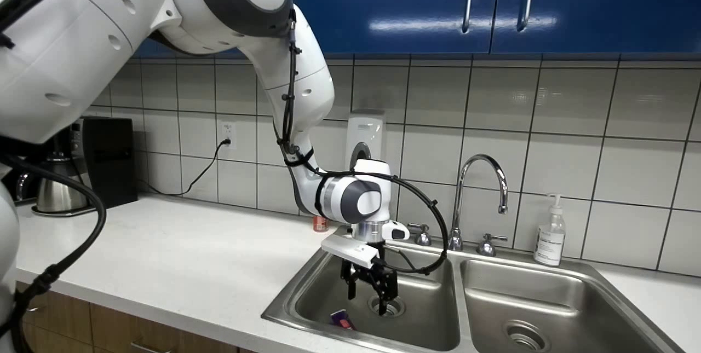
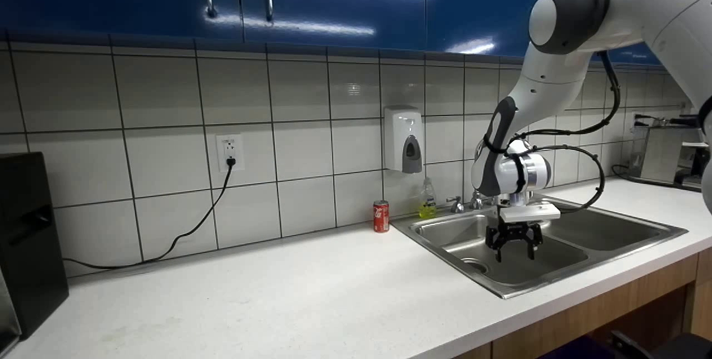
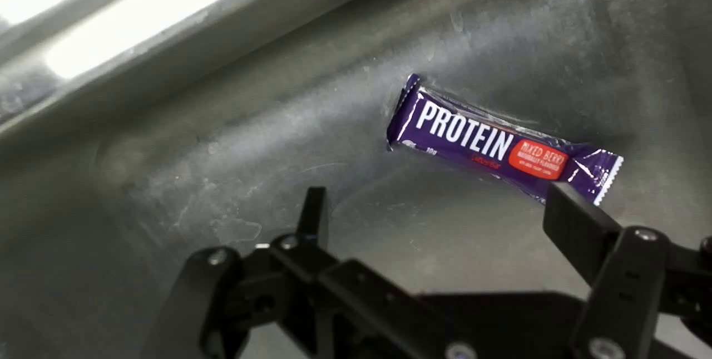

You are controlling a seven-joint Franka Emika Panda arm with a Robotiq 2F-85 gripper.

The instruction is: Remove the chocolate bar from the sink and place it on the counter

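Since the chocolate bar (image 3: 503, 144) lay in the sink (image 1: 464, 309), lower than the gripper (image 1: 367, 302) and its empty, parted fingers (image 3: 578, 228), we favoured centring over it, then turning to pinch its narrow width. The wrist view let us read PROTEIN on the bar; in an exterior view the basin (image 2: 534, 270) hid it.

Purple bar (image 3: 484, 143) in the sink (image 3: 311, 147) — fingers (image 3: 579, 231) spread apart.

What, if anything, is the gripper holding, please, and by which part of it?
Nothing: the gripper is open, and the bar lies in the sink.
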